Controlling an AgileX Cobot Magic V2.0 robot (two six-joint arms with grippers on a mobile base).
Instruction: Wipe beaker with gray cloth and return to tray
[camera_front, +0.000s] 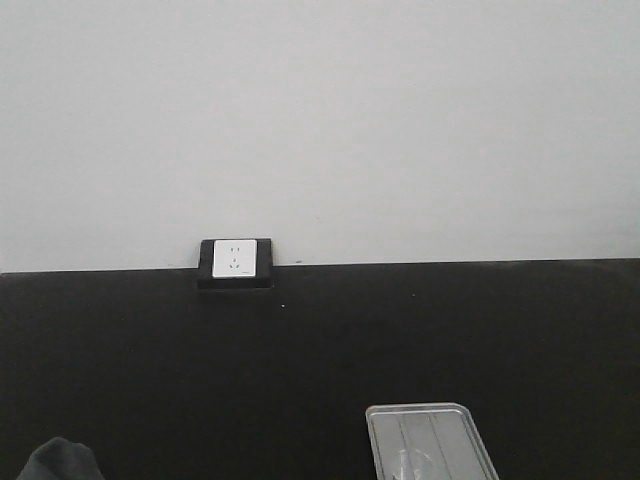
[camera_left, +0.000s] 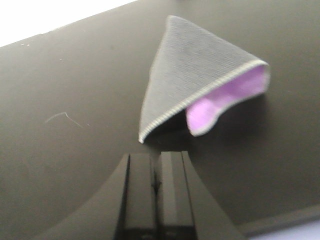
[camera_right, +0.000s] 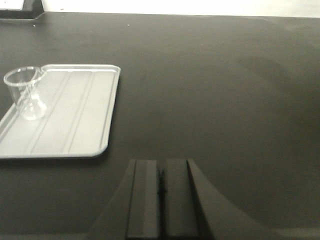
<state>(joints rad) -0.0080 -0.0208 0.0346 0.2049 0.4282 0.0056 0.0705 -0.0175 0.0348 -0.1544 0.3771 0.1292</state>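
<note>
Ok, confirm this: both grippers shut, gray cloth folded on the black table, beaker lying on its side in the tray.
One thing is wrong: the beaker stands upright in the tray, not on its side, as the right wrist view shows. The rest holds: the gray cloth lies folded on the black table, and the left gripper and right gripper are shut.

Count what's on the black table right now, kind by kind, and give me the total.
gray cloth: 1
tray: 1
beaker, standing on the tray: 1
power socket at the table's back edge: 1
Total: 4
</note>
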